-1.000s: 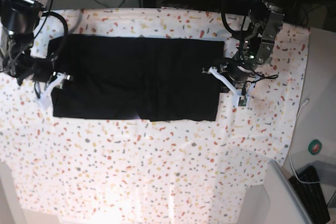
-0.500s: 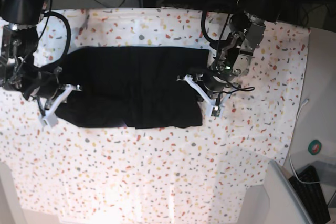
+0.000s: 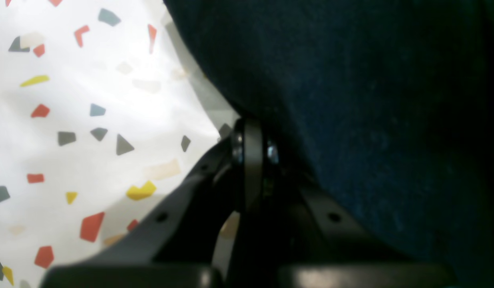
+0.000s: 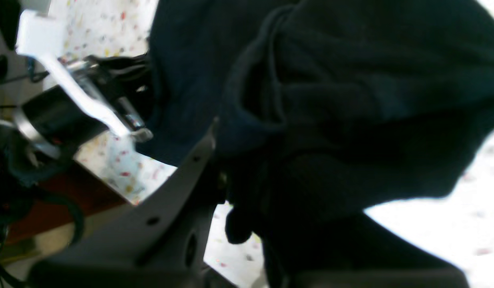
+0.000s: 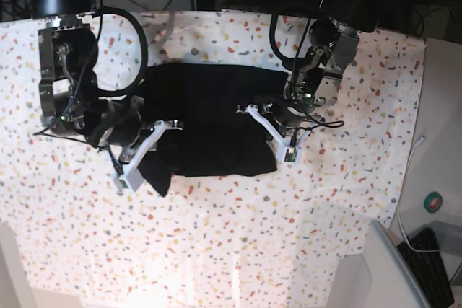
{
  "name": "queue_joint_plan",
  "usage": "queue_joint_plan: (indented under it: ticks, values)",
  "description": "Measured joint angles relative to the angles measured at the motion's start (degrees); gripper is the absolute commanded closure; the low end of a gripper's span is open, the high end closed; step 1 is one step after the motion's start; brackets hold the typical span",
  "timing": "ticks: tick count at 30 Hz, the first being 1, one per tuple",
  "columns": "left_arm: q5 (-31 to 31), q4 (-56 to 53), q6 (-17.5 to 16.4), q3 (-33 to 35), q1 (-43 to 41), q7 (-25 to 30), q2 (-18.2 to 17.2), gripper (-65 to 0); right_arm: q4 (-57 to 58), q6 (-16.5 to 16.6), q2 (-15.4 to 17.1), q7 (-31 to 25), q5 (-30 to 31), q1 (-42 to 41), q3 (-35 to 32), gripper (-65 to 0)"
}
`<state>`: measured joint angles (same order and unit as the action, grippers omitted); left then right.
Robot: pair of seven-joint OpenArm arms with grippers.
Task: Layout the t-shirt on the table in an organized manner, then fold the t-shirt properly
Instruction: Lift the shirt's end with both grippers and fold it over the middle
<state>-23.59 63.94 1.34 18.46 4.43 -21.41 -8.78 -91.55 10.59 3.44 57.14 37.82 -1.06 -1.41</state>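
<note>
The black t-shirt [image 5: 209,117] lies bunched across the middle of the speckled tabletop [image 5: 238,250], plain side up, with only the left end lifted and brought in toward the centre. At the left of the base view the right claw [image 5: 148,151] is clenched on a wad of cloth at the shirt's end; its wrist view shows the fabric rolled into a thick lump right above the fingers, lifted off the surface so the edge hangs free. At the right of the base view the left claw [image 5: 278,126] is clamped tight on the opposite edge of the shirt, and its wrist view shows the dark cloth draped over and beside the closed fingers [image 3: 247,160] with bare tabletop showing to the upper left. Holding both ends at once looks meant to keep the right end in place while the left end is carried over toward it, so the shirt folds over itself evenly rather than dragging. The cloth between the two claws sags in soft creases and may need smoothing.
</note>
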Motion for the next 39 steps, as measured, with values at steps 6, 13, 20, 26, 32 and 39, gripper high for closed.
queue_joint_plan:
  ticks: [6, 13, 20, 26, 32, 39]
  values:
    - [-0.5, 0.2, -0.7, 0.2, 0.0, -0.1, -1.2, 0.0, 0.0, -2.2, -3.7, -0.1, -0.2, -1.0, -4.4, 0.0]
    - [-0.4, 0.2, -0.7, 0.2, -0.3, 0.1, -1.2, 0.0, 0.1, -4.2, -6.1, -0.2, -0.4, -2.2, -4.6, 0.0]
    - [-0.4, 0.3, -0.7, 0.2, -0.5, 0.1, -1.2, 0.0, 7.0, -4.6, -6.3, -4.5, -0.4, -3.3, -4.7, 0.0]
    - [-0.4, 0.4, -0.7, 0.3, -0.5, 0.0, -1.6, 0.0, 8.0, -4.6, -7.1, -4.8, -0.5, -3.3, -4.7, 0.0]
    - [-0.6, 0.4, -0.9, 0.3, -0.6, 0.0, -1.9, 0.0, 9.5, -4.7, -8.1, -5.4, -0.4, -3.8, -6.4, 0.0]
    - [-1.1, 0.5, -1.4, 0.2, -0.7, 0.0, -3.0, 0.0, 12.3, -4.7, -8.0, -6.7, -0.4, -4.1, -8.5, 0.0]
